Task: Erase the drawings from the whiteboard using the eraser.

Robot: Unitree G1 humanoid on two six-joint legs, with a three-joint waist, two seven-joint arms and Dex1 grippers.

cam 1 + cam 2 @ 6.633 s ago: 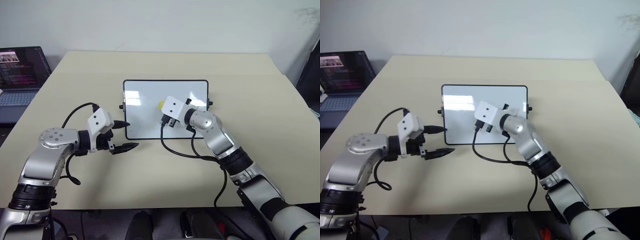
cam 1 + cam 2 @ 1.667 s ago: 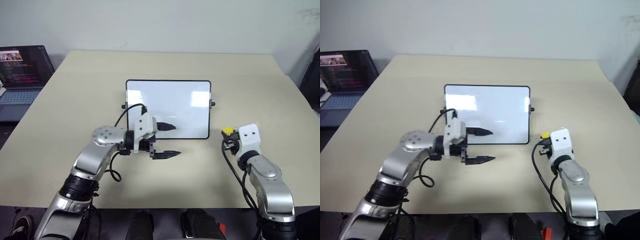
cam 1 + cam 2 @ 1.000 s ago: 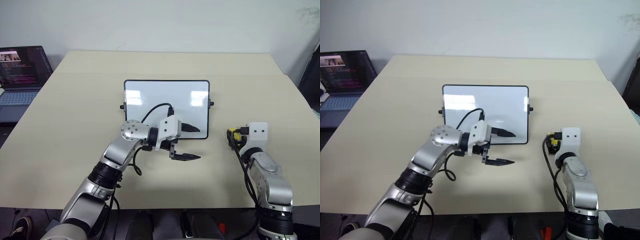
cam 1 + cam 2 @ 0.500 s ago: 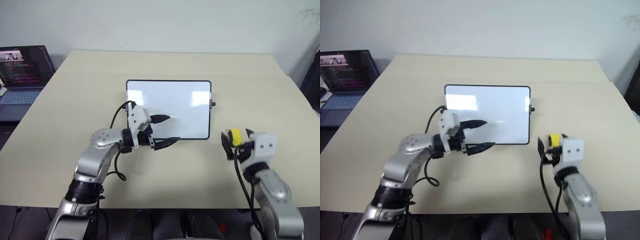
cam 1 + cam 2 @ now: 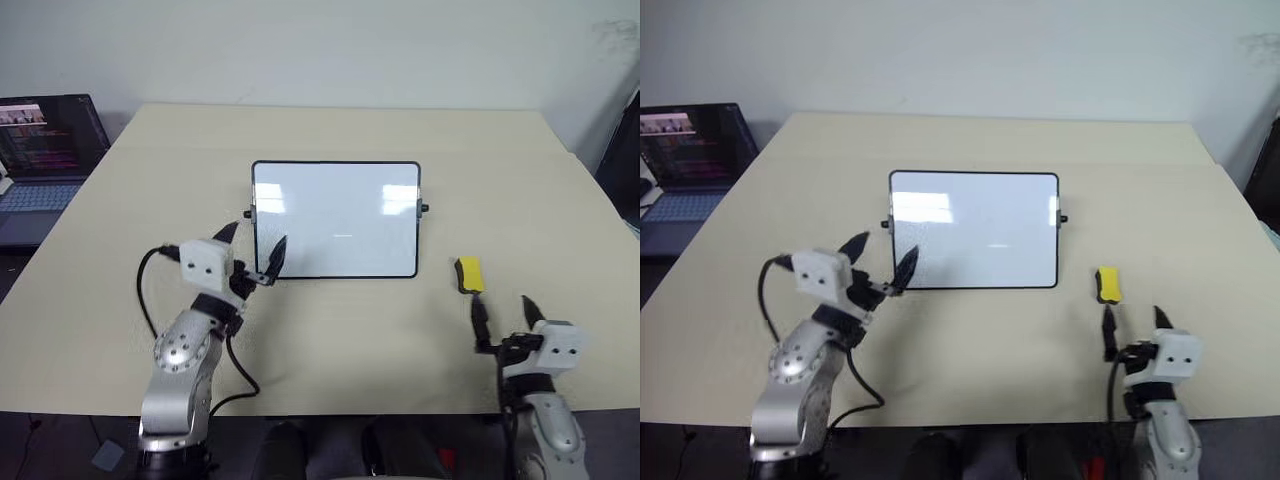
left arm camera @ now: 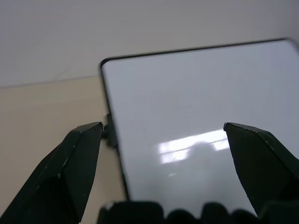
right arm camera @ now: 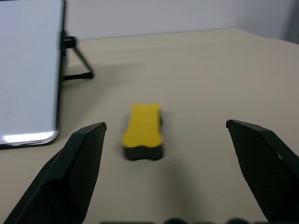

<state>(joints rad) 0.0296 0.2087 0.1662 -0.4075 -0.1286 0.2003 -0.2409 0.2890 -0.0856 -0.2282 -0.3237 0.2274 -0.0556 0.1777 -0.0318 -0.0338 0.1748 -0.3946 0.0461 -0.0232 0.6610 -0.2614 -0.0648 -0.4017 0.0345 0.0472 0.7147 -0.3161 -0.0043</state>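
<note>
The glossy white black-framed whiteboard [image 5: 335, 218] stands propped mid-table, looking wiped clean. At its four o'clock lies the small yellow foam eraser [image 5: 468, 274], dark beneath; I'd judge it light and squashy, best pinched across its long sides. The right gripper [image 5: 506, 319] and left gripper [image 5: 252, 252] both gape wide, empty.

- beige table [image 5: 330, 340] carried everything
- whiteboard [image 5: 335, 218] stood propped near the middle
- yellow eraser [image 5: 468, 274] lay flat just beside the board's right edge, apart from it
</note>
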